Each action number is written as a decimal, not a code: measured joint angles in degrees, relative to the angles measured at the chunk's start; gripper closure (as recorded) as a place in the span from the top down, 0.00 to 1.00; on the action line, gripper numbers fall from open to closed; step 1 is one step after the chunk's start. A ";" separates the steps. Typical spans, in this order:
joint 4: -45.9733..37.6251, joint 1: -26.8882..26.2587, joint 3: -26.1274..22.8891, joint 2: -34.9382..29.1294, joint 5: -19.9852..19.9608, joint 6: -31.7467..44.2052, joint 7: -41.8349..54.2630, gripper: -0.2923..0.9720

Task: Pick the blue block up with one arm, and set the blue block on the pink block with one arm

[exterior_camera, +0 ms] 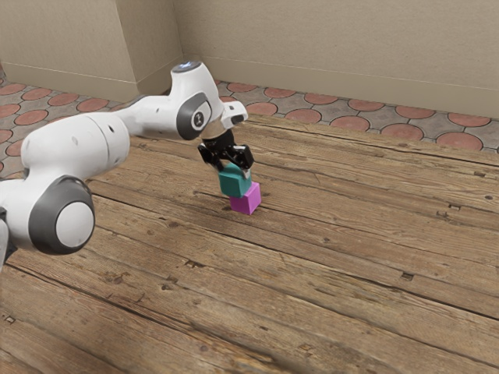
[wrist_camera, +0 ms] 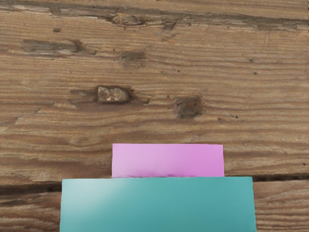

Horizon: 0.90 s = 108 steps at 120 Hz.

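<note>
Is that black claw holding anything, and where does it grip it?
Yes: the gripper holds the blue block by its upper sides, over the pink block.

The hand (exterior_camera: 229,165) grips the blue block (exterior_camera: 234,183) right over the pink block (exterior_camera: 247,202).

No words, numbers or brand names legible anywhere, one small dark emblem on the arm's grey joint cap (exterior_camera: 198,118) up behind the claw (exterior_camera: 231,170), too small to read, blue block (exterior_camera: 233,183) in the claw plain-faced
</note>
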 joint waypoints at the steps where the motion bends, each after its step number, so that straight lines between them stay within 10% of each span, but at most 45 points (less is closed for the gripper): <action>1: 0.00 0.00 0.00 0.00 -0.01 0.02 0.05 0.70; 44: -0.03 -0.58 0.55 -6.41 1.92 -4.09 2.02 0.76; 66: -5.14 -2.78 0.43 -24.19 4.24 -15.80 2.69 0.76; 108: -39.68 -4.96 0.38 -58.41 8.79 -27.52 2.20 0.77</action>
